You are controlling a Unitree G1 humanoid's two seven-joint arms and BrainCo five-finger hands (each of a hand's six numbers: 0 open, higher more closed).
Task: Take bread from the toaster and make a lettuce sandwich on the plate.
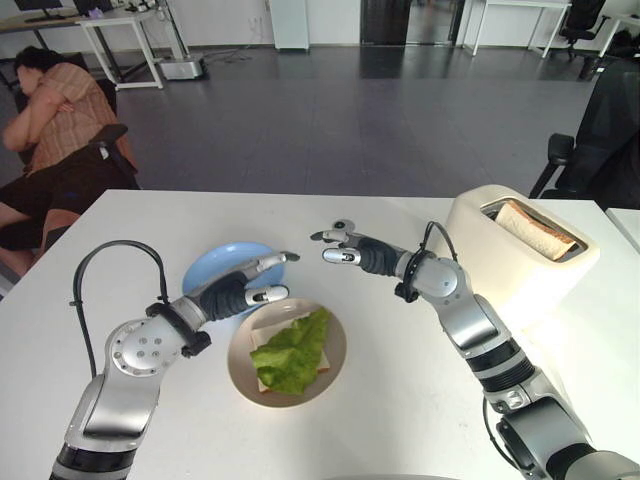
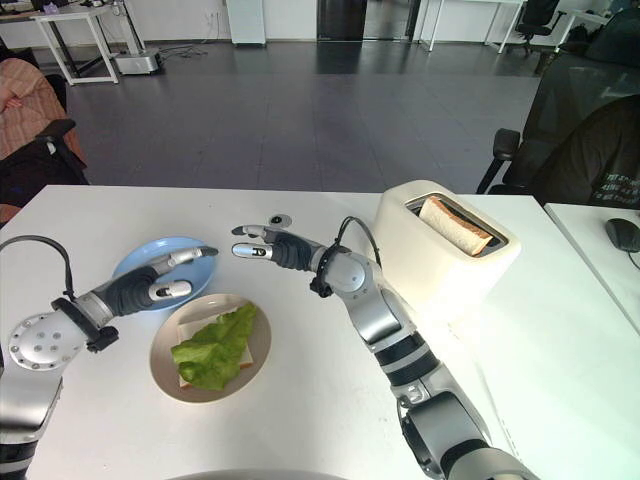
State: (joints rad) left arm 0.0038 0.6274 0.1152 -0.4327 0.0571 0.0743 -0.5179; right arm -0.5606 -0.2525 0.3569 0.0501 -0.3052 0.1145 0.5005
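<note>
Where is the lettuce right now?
The lettuce lies on a bread slice on the beige plate, slightly left of centre, just nearer the robot than the blue plate and its left hand.

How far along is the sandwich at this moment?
Done: the first slice lies on the plate with lettuce on top. In hand: nothing. The left hand is open by the blue plate, and the right hand is open between plate and toaster. Left: the second slice sits in the toaster and must go on the lettuce.
</note>
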